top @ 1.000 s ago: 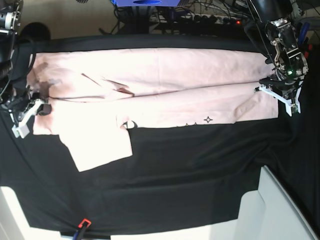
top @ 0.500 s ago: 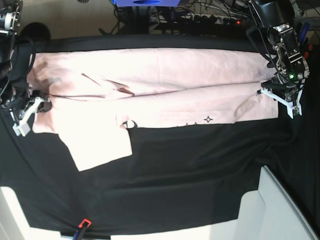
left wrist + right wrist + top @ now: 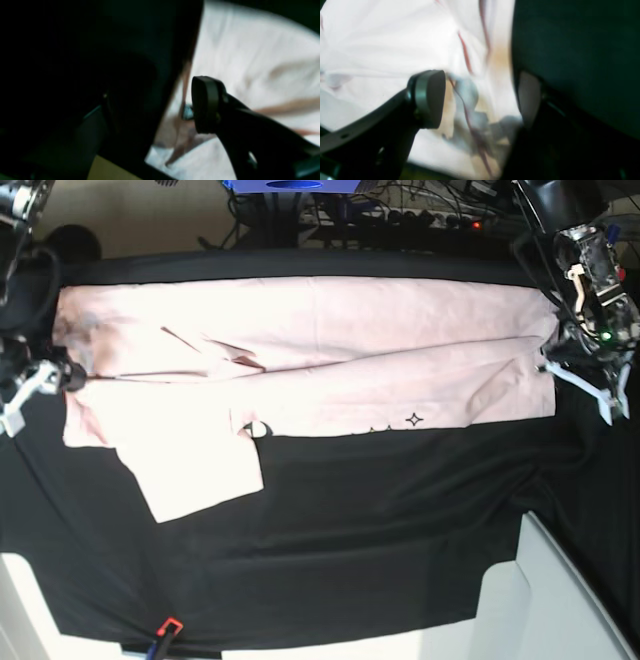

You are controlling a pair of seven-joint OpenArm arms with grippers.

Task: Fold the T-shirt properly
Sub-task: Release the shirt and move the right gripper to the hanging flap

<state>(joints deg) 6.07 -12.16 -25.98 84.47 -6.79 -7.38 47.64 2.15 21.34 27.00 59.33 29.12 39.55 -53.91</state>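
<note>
T-shirt (image 3: 310,350): long axis left-right | left gripper (image 3: 583,378): jaws apart | right gripper (image 3: 40,384): jaws apart

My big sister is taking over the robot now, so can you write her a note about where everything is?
Left hand: open, off the right end of the shirt, holding nothing.
Right hand: open, at the shirt's left end, cloth between its fingers but not pinched.
The pale pink cotton T-shirt lies spread as a long band across the black table cloth. Its lower long edge is folded up, so a little black print shows, and one sleeve sticks out below on the left.
Done: first lengthwise fold.
Left: tuck that sleeve in, then fold the band shorter.
</note>
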